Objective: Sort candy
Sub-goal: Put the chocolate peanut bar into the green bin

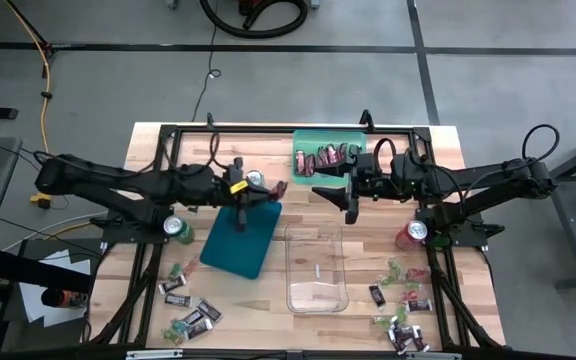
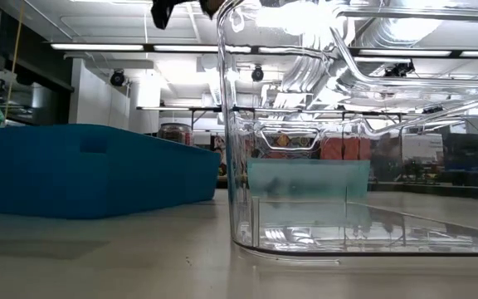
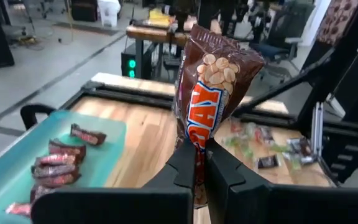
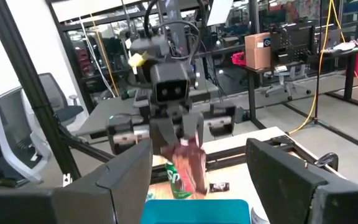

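Just to the left of the blue bin (image 1: 241, 238) a green drink can (image 1: 177, 228) stands by the frame post, and below it loose candy (image 1: 189, 312) lies scattered on the bench (image 1: 268, 320), dark mini bars mixed with tiny green-wrapped pieces. Over the blue bin's upper edge hangs the left gripper (image 1: 271, 192), jaws clamped tight on a brown PayDay bar (image 3: 210, 93); the left wrist view shows that wrapper standing upright between the 2 dark fingers (image 3: 182, 168), peanuts printed near its top. From the right wrist view the same bar dangles under the left gripper, a reddish-brown packet (image 4: 188, 169) above the bin's rim.

Right of the blue bin, touching nothing, sits the clear plastic tub (image 1: 316, 268); the low view looks straight through its wall (image 2: 305, 166), with the blue bin (image 2: 90, 170) beside it. Up beyond the blue bin, at the bench's far edge, the green tray (image 1: 328, 155) carries a row of dark red bars (image 1: 326, 158).

Further right of the blue bin, the right gripper (image 1: 351, 205) hovers just off the green tray's lower edge, above the clear tub's far end, jaws spread wide and holding nothing. Past it a red drink can (image 1: 415, 232) stands by the right frame post, and a second scatter of candy (image 1: 400, 300) spreads below it, well apart from the blue bin.
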